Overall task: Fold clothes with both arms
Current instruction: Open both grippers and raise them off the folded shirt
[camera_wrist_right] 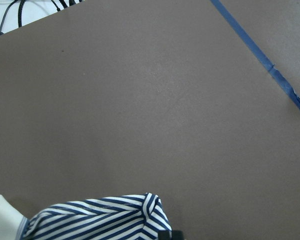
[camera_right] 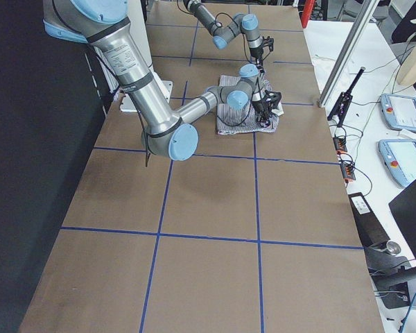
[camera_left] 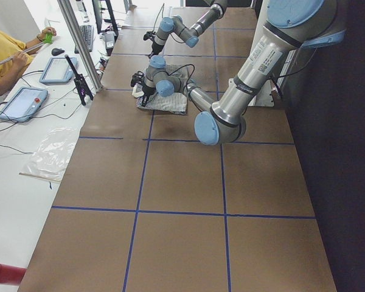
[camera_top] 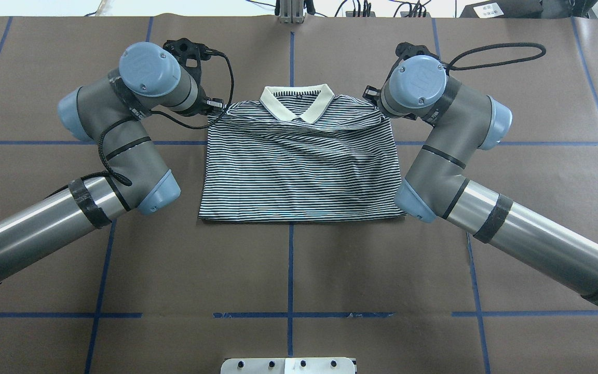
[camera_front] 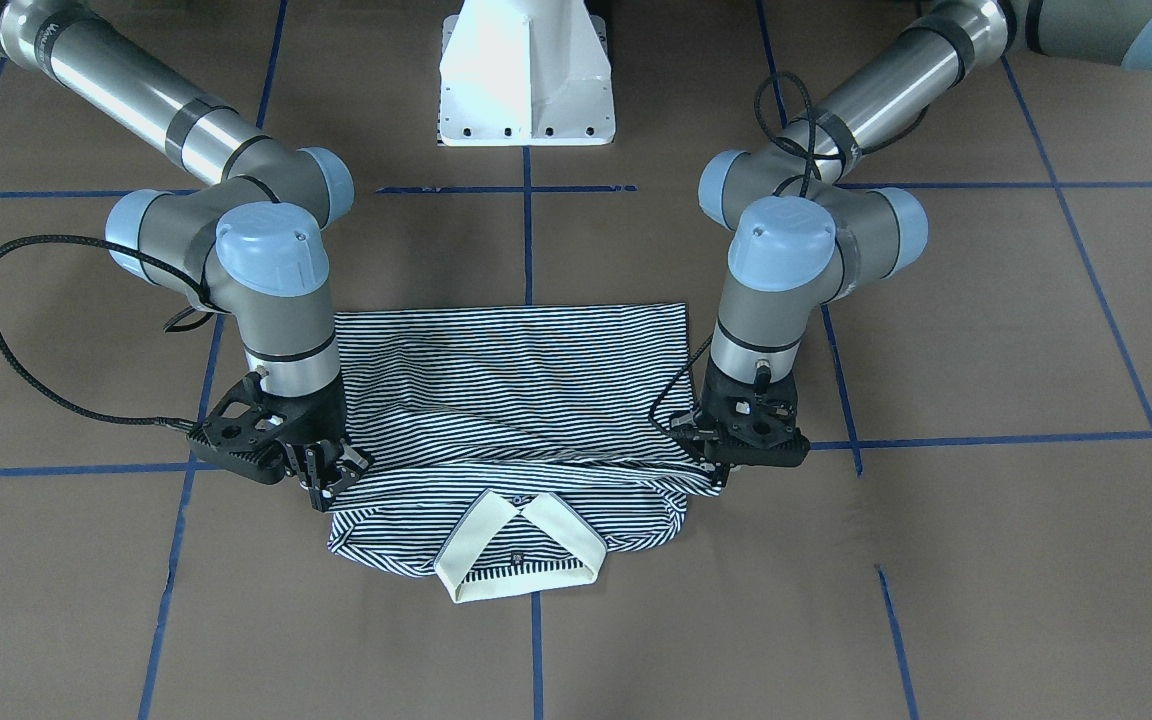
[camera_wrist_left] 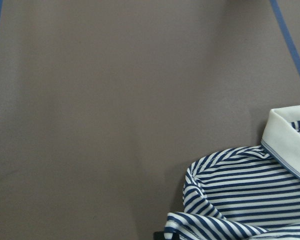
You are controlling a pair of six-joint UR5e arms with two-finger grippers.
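Beside the cream collar (camera_front: 519,560), left hand (camera_front: 718,464) and right hand (camera_front: 331,478) each clench the polo shirt (camera_front: 516,380); white pedestal (camera_front: 526,75) well apart.

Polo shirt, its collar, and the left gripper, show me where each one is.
polo shirt (camera_top: 299,171), overhead view, middle of the striped body.
collar (camera_top: 280,104), overhead view, one cream flap.
left gripper (camera_front: 714,468), front-facing view, between its fingers at the shirt's shoulder edge.

Found polo shirt (camera_top: 299,171) flat on table (camera_top: 288,270), with collar (camera_top: 297,104) farthest from pedestal base (camera_front: 526,80); flanked at the shoulders by left gripper (camera_front: 714,466) and right gripper (camera_front: 331,484).
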